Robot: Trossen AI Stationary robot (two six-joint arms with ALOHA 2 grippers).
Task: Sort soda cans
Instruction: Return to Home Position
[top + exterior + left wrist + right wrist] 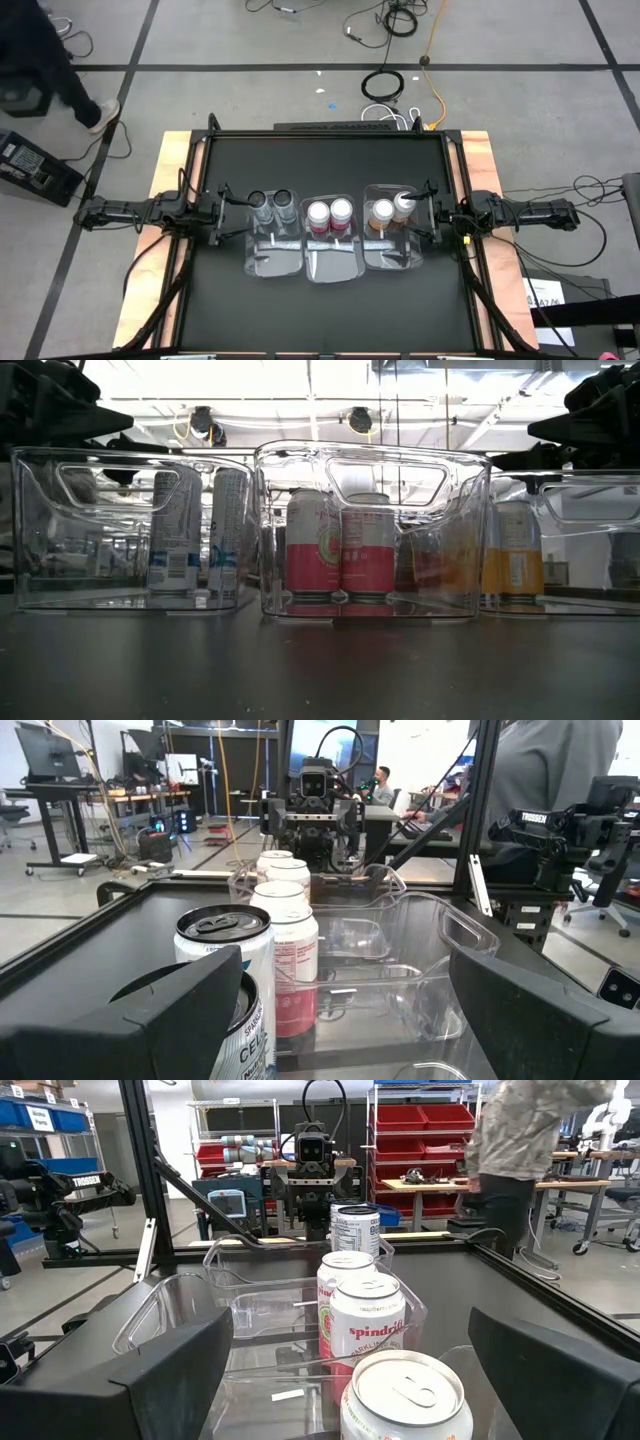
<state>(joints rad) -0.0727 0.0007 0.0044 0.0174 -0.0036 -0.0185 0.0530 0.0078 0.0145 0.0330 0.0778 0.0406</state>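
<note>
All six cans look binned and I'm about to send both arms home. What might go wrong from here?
The left hand sits open right by the silver cans in the left bin; a sideways swing may tip one. The right hand is as close to the orange cans, so the same risk applies. Pull straight back.
</note>
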